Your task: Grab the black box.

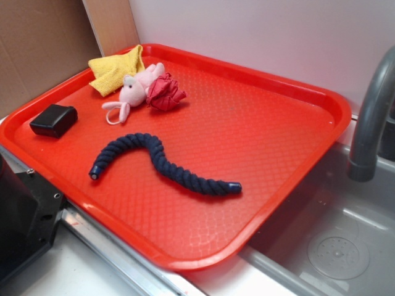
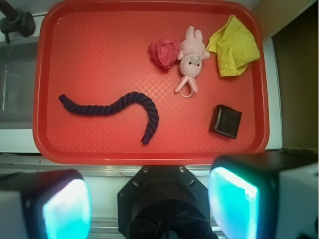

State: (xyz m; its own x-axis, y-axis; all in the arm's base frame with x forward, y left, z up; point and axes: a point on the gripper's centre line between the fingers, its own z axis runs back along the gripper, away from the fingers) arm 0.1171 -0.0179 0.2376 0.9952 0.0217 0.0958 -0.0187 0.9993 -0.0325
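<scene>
wrist view: small matte black box (image 2: 226, 121) with rounded corners, seemingly flat

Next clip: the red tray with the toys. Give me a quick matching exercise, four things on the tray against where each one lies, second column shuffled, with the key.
Places are as the wrist view shows them.

Things:
1. black box
2. navy rope
3. yellow cloth
4. pink plush rabbit

Places:
A. top right corner of the red tray
B. between the crumpled red cloth and the yellow cloth
C. left half of the tray, curving toward the middle
D. lower right, alone near the tray's rim

Pairs: 1-D, 2-C, 3-A, 4-B.
</scene>
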